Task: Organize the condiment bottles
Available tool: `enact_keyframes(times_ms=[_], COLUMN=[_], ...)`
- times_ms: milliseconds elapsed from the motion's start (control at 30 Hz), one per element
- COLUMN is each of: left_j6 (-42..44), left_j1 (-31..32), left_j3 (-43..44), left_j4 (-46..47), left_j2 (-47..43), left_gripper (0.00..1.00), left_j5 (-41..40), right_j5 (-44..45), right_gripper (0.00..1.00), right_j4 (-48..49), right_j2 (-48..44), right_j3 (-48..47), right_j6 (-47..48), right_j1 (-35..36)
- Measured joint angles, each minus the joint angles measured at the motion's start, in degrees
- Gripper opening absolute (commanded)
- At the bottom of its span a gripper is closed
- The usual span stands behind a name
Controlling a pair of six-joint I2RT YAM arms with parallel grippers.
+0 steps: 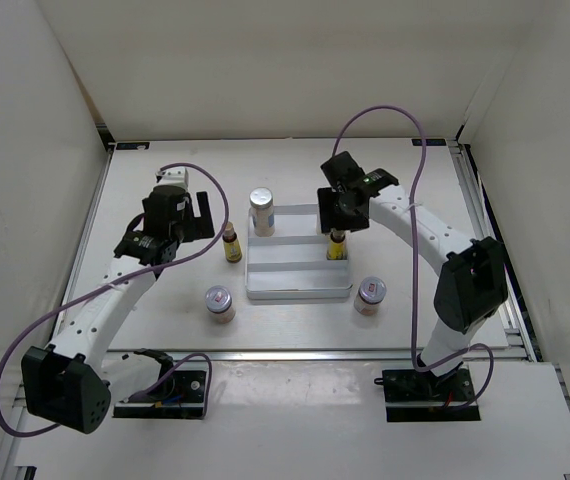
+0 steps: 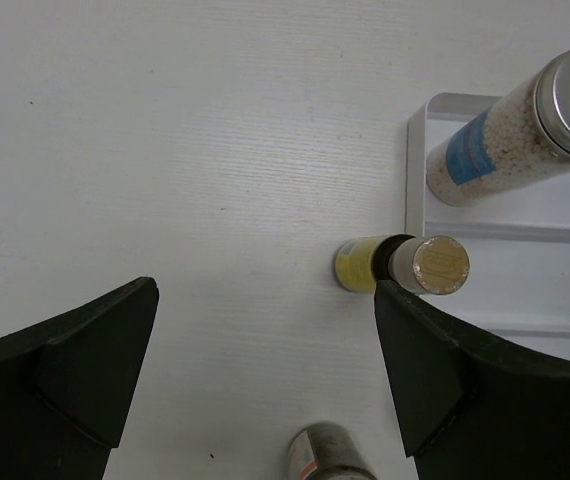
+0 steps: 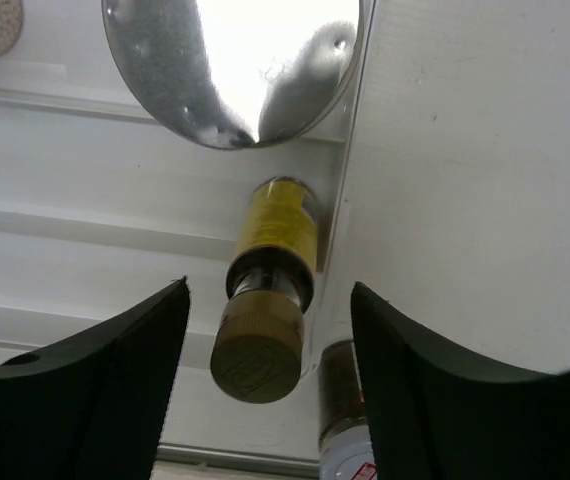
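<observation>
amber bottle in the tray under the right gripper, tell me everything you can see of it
The amber bottle is thin, with brownish glass showing at its neck, a yellow label round the body and a dull olive-brown cap. It stands upright inside the white ridged tray, close to the tray's right wall. The right gripper hangs over it with a finger on either side and a gap to each, so only the tray seems to touch it.
</observation>
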State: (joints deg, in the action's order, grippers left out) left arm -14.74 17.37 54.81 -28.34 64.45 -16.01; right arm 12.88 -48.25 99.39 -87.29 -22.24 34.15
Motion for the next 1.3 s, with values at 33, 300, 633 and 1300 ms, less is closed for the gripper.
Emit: enact_keyframes(times_ms=[33,300,633,1300], left_j6=[0.17,2.40,6.43,5.86], left_j1=[0.00,1.01,4.55,5.33], left_j3=[0.00,0.00,5.62,9.79], left_j4=[0.04,1.16,3.26,0.31], left_j2=[-0.02,-0.02,8.81,22.14], left_gripper=[1.00,1.00,1.00,0.61], left_j5=[0.44,7.23,13.73,14.03], right_j5=[-0.11,-0.13,0.55,1.40], right_gripper=[0.92,1.00,1.00,1.00], right_j4=[0.26,-1.20,-1.95,-4.13], right_j2=[0.00,-1.03,-10.67,-13.62], right_j3=[0.00,-3.85,-10.01,-7.43], right_j6=[-0.04,0.35,0.52,1.29], right_j1=[0.00,0.00,0.00,-0.13])
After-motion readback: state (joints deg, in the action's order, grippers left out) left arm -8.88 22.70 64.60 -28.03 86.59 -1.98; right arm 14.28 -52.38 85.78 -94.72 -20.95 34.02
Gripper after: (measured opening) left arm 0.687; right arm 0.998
